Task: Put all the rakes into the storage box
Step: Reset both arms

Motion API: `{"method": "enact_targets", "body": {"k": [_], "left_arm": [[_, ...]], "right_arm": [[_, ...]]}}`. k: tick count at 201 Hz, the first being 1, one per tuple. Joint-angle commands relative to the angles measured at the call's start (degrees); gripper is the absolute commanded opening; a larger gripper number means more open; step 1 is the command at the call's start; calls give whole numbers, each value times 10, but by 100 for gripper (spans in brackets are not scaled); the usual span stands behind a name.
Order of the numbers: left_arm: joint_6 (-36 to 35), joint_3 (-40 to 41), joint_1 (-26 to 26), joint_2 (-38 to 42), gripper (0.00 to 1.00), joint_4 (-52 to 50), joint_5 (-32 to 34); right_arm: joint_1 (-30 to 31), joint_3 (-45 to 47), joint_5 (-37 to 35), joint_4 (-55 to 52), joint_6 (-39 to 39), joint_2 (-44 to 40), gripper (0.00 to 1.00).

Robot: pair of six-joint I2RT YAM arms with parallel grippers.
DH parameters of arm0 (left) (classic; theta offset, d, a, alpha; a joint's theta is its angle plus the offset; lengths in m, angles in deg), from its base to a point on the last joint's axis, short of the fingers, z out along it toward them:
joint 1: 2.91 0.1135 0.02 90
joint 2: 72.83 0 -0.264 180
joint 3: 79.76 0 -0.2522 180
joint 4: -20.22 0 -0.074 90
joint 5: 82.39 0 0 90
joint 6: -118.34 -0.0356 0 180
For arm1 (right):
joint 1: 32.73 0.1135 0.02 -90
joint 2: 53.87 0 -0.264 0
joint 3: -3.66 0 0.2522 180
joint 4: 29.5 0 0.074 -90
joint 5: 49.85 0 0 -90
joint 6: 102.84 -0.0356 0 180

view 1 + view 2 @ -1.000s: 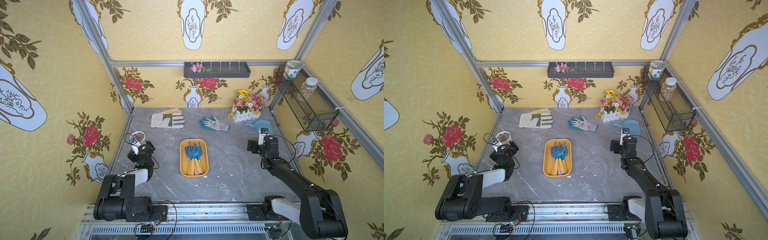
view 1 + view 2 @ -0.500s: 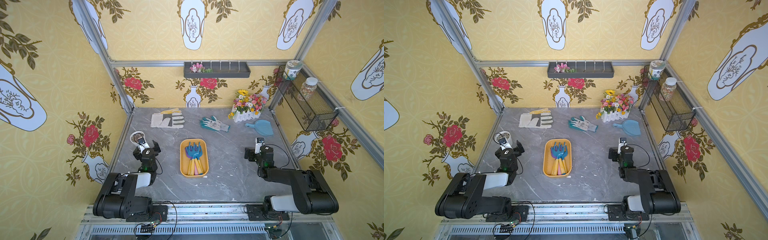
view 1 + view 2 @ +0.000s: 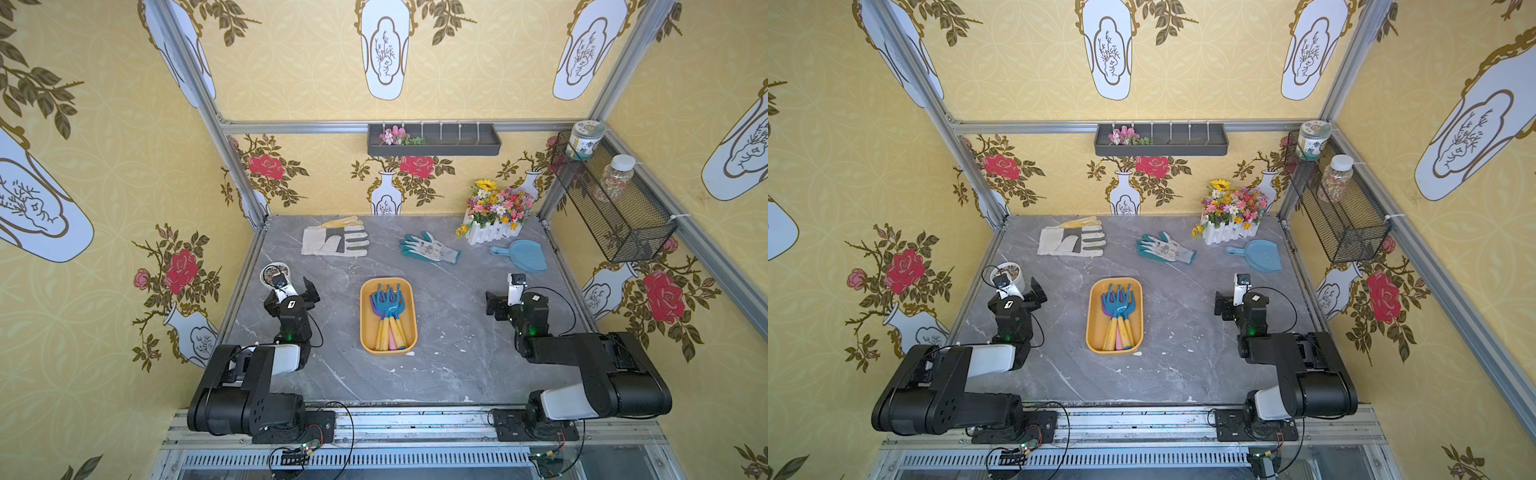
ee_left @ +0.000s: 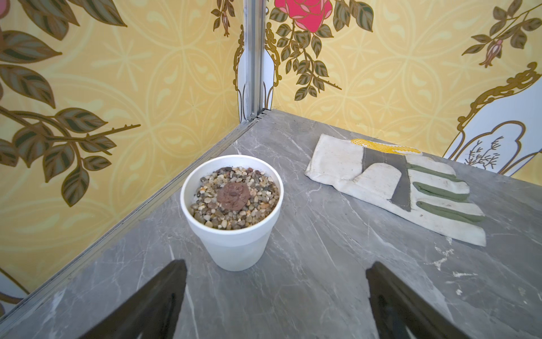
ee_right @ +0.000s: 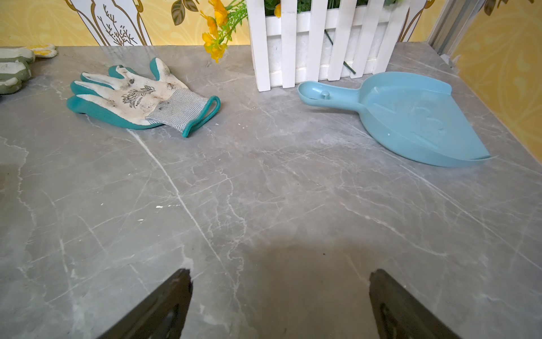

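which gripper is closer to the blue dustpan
Right. The right gripper has the dustpan ahead of it, on the same side of the table. The left gripper is at the opposite side by the pot, beyond the storage box.

The left arm [image 3: 245, 374] and right arm [image 3: 598, 361] are glossy black jointed housings, each with one white link [image 3: 284, 359], a small green light [image 3: 530, 331], a white wrist camera [image 3: 515, 291] and a white square sticker [image 3: 291, 304].

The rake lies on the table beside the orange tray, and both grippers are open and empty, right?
No: the rake lies inside the storage box, among other tools, as both top views show. The left gripper and right gripper are indeed open and empty.
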Motion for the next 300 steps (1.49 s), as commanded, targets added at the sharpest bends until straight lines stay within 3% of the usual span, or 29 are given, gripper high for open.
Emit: {"method": "enact_targets", "body": {"k": [1, 41, 79, 95, 124, 188, 215, 251, 273, 288, 300], "left_arm": [[3, -6, 1, -6, 100, -3, -9], [-2, -27, 1, -17, 100, -35, -9], [2, -133, -5, -90, 100, -160, 33], [2, -132, -7, -86, 100, -169, 25], [-9, -27, -25, -19, 100, -27, 50], [-11, -24, -29, -19, 100, -17, 64], [-23, -1, -28, 1, 100, 0, 18], [-5, 107, -14, 64, 100, 131, -19], [-11, 102, -18, 22, 100, 157, -10], [-37, 128, -27, -19, 100, 264, -28], [-49, 124, -29, -40, 100, 285, -18]], "right_arm": [[0, -4, -9, 23, -5, 1, 97], [0, -3, -10, 23, -4, -1, 97], [0, -3, -10, 22, -4, -1, 97], [0, -4, -10, 21, -5, 0, 97], [0, -4, -10, 22, -5, 0, 97], [0, -4, -10, 22, -5, 0, 97], [0, -4, -10, 22, -4, 0, 97], [0, -4, -9, 22, -4, 0, 97], [0, -4, -10, 22, -5, 0, 97], [0, -4, -9, 22, -5, 0, 97], [0, -4, -10, 22, -5, 0, 97]]}}
